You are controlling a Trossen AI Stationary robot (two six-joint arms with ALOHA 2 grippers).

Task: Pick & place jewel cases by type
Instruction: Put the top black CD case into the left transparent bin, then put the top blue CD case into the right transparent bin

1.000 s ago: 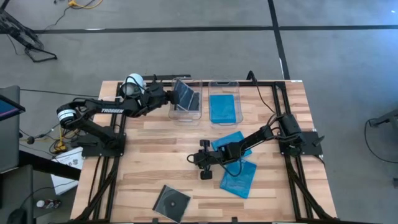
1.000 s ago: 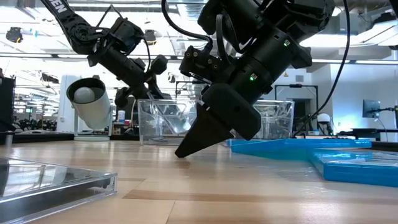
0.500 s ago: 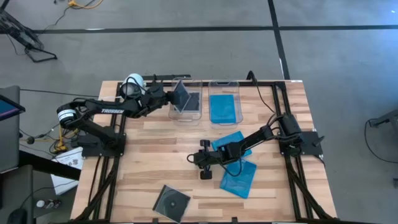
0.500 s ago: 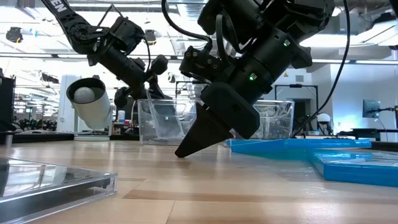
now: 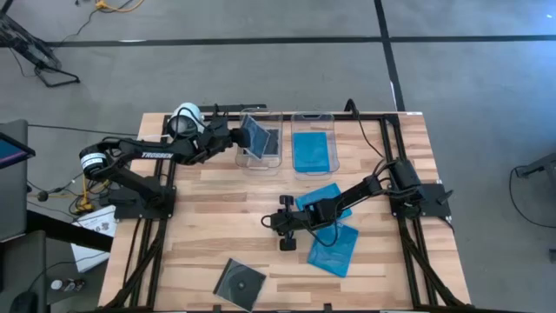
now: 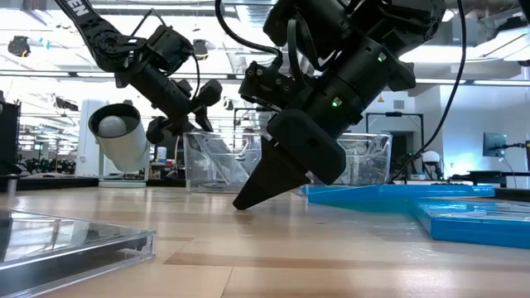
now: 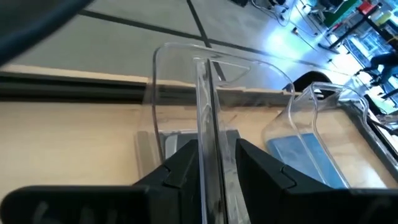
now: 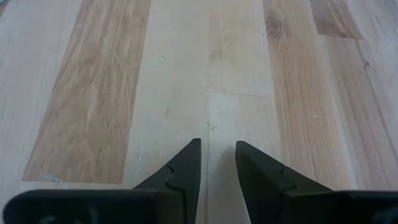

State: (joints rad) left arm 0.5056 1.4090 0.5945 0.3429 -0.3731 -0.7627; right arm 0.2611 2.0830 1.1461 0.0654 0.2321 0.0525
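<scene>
Two tubs stand side by side at the worktop's (image 5: 208, 191) far edge: the left tub (image 5: 260, 156) with the left hand (image 5: 236, 139) at it, the right tub (image 5: 314, 146) with a case inside. The right hand (image 5: 285, 231) rests mid-worktop, two cases (image 5: 334, 248) just right of it. Another case (image 5: 240, 282) lies near the front edge.

My wooden plank table (image 5: 217, 187) stands on a grey concrete floor (image 5: 261, 74) crossed by dark lines (image 5: 217, 40). Beyond it, at twelve o'clock, bright ceiling lights (image 6: 50, 33) glare over a cluttered workshop.
</scene>
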